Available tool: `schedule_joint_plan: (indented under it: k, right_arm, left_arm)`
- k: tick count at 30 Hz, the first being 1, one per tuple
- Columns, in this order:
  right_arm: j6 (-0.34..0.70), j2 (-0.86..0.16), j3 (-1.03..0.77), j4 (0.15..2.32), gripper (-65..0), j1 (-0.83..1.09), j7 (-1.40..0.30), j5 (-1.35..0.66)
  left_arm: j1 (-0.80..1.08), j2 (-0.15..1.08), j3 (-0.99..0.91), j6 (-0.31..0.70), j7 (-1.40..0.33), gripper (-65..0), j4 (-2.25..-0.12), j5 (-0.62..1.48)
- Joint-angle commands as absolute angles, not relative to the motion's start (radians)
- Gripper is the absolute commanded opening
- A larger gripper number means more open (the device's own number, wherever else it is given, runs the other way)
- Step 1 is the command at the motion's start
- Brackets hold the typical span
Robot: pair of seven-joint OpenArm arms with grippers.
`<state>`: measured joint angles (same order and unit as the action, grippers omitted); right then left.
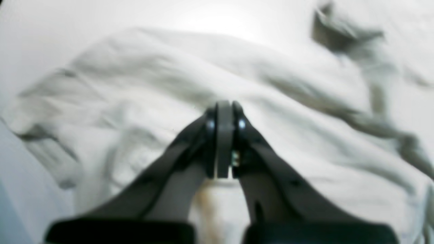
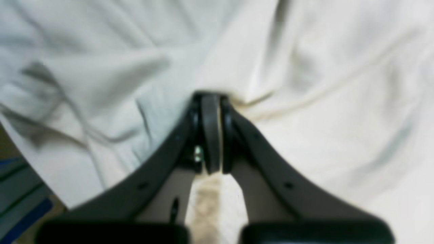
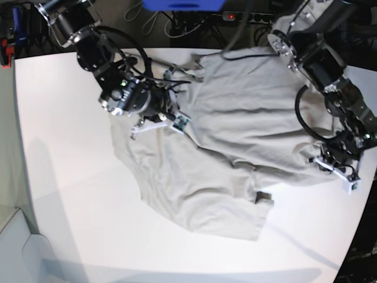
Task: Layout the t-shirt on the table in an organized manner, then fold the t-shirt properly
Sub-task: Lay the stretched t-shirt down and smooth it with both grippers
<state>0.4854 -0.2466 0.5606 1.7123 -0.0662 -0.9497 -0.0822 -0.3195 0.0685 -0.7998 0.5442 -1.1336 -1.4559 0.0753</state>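
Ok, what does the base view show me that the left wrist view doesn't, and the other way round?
Only the base view shows the whole crumpled light grey-beige cloth t-shirt spread unevenly on the white table, both arms, and the right hand at the shirt's edge on that view's left.

Only the left wrist view shows the left hand close up, its jaws pressed together over the fabric; whether cloth is pinched is unclear through the blur.

Both show the wrinkled t-shirt, the table, and the left hand at the shirt.
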Motion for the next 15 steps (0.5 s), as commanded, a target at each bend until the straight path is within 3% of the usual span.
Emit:
schedule_joint_plan:
  k: [1,7,15]
  right_arm:
    - [0.49,-0.257,0.53,1.758,-64.4,-0.093,-0.949,-0.077]
    - [0.492,-0.286,0.395,1.802,-64.1,-0.173,-0.964,-0.077]
    - [0.495,-0.263,0.377,1.626,-64.3,-0.271,-0.949,-0.079]
  left_arm:
    - [-0.298,0.067,-0.802,0.542,-1.144,-64.8,-1.526,0.079]
    - [-0.073,-0.019,-0.802,0.542,-1.167,-64.8,-1.716,0.074]
    - [0.082,0.008,-0.803,0.542,-1.032,-64.8,-1.607,0.077]
